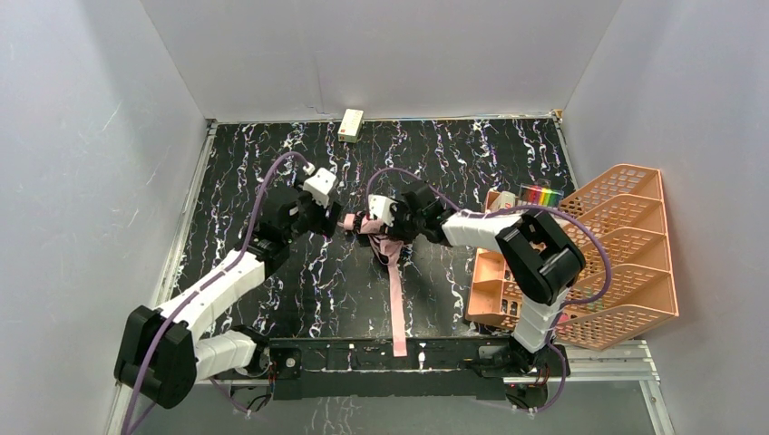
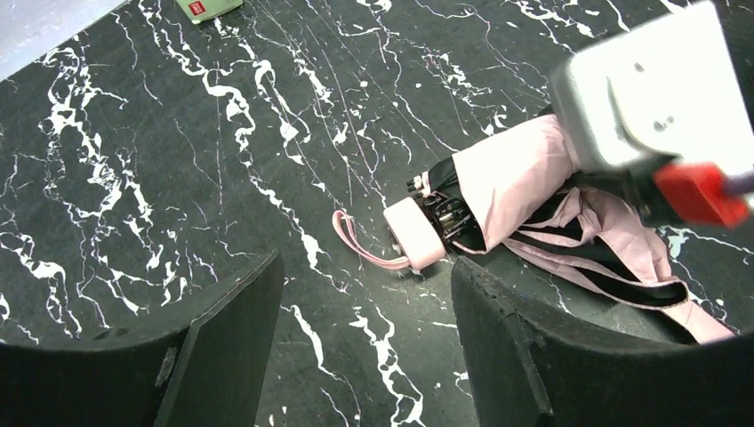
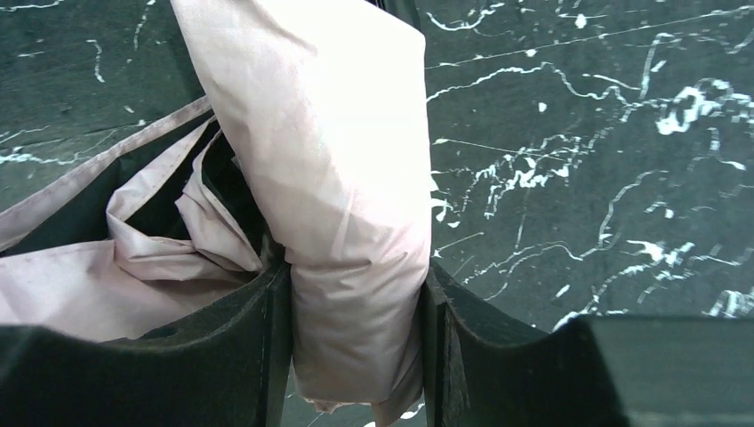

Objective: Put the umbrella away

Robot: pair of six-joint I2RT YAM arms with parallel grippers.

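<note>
My right fingers (image 3: 240, 347) are clamped on the umbrella (image 3: 347, 222), squeezing its pale pink fabric bundle between them. The umbrella lies near the middle of the black marbled worktop (image 1: 272, 163), folded but loose. Its stubby pink handle (image 2: 416, 233) and wrist loop (image 2: 360, 245) point toward my left arm. My left fingers (image 2: 240, 338) are spread wide and empty, just short of that handle. The orange rack (image 1: 626, 254) sits to my right.

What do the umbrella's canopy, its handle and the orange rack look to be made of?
The umbrella canopy: thin matte fabric, pale pink and black; it creases and bunches softly. Its handle: seemingly hard plastic, smooth pink, rounded edges. The orange rack: perforated grid walls, probably moulded plastic or coated metal; cannot tell which.
</note>
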